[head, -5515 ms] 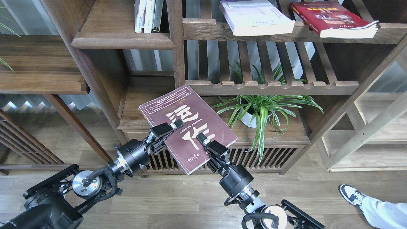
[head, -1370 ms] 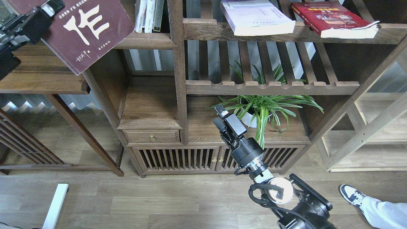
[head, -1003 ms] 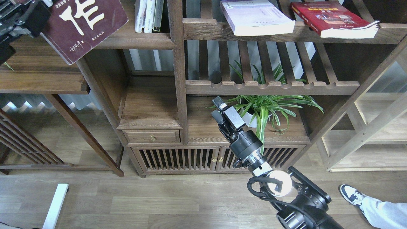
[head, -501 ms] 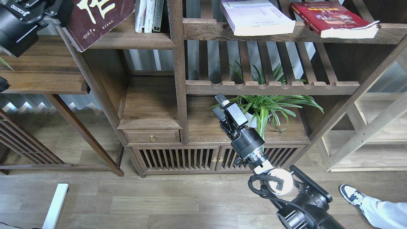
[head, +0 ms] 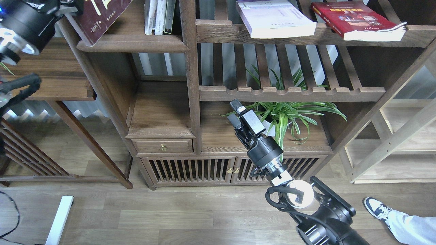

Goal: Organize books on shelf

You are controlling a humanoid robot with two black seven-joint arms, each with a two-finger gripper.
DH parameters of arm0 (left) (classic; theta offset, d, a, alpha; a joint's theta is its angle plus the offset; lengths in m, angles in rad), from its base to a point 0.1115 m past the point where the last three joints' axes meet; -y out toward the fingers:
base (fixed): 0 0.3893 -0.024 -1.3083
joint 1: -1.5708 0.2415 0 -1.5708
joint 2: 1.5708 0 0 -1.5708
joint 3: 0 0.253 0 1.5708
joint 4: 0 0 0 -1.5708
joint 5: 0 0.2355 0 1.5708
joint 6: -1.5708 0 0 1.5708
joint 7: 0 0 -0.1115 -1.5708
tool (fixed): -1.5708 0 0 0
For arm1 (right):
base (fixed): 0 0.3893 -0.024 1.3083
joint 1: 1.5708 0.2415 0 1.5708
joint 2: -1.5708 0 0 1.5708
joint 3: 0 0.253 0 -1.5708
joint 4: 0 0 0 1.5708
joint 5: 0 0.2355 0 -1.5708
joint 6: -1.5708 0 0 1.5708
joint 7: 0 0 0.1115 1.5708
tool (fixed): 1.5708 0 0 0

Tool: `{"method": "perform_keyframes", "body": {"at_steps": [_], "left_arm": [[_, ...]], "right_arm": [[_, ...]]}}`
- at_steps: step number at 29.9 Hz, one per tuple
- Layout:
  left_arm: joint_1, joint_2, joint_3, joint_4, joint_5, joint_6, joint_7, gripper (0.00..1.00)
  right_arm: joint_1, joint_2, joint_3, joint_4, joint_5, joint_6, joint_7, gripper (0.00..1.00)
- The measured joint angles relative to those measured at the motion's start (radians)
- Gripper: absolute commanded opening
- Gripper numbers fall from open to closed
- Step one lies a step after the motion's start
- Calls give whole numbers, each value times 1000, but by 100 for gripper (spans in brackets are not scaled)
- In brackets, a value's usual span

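Observation:
The dark maroon-brown book (head: 102, 15) is tilted at the top left, its lower corner over the solid plank shelf (head: 136, 43); its upper part is cut off by the frame edge. My left gripper (head: 69, 4) is at the top edge, shut on the book's left side. The white/pale lavender book (head: 272, 18) and the red book (head: 354, 18) lie flat on the upper slatted shelf. My right gripper (head: 234, 111) is open and empty, in front of the low compartment near the plant.
Thin white-spined books (head: 158, 17) stand upright at the right end of the plank shelf. A potted spider plant (head: 279, 115) is just right of my right gripper. A person's shoe (head: 376, 208) is at the lower right. A side table (head: 44, 78) stands at the left.
My left arm has carried the maroon book up and to the left, from in front of the lower cabinet to the front edge of the plank shelf. The right gripper has let go of the book.

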Motion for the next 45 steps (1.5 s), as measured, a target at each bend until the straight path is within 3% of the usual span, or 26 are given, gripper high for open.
{"method": "perform_keyframes", "body": {"at_steps": [9, 22, 35, 45], "left_arm": [[-97, -49, 119, 5, 42, 242, -8, 0], [-172, -124, 247, 12, 66, 490, -22, 0], [-188, -126, 274, 51, 71, 507, -49, 1], [-232, -137, 302, 207, 49, 507, -133, 2]], "right_arm": [[-15, 0, -2, 1, 0, 0, 0, 99], [-39, 0, -1, 1, 3, 0, 0, 99], [-47, 0, -1, 0, 8, 0, 1, 99], [-47, 0, -3, 2, 8, 0, 2, 99]]}}
